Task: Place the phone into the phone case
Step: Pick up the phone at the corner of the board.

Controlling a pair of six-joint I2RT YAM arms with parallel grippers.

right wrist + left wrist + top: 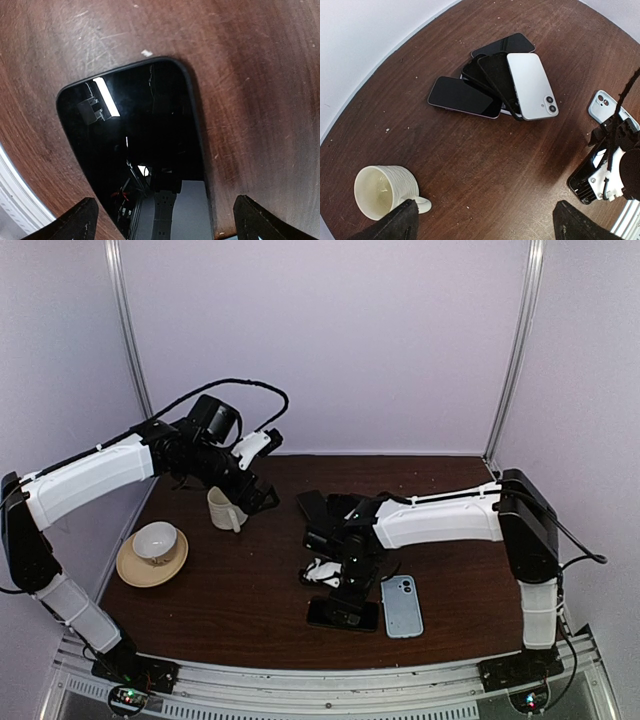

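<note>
Left gripper (485,225) hangs spread wide over the back-left of the table (250,600), way off from the job. The phone (342,615) lies flat by the front edge, long axis along it, right under the right gripper (167,220). Its fingers are spread either side, with the arm reaching in from the right. The phone case (402,606) sits just right of the phone.

We see both arms built alike, the left arm (95,475) and the right arm (440,520): black joints, white shells over the long links. A black cable (245,388) loops above the left wrist, and the left gripper (485,222) ends in dark wedge-shaped fingers (395,222).
</note>
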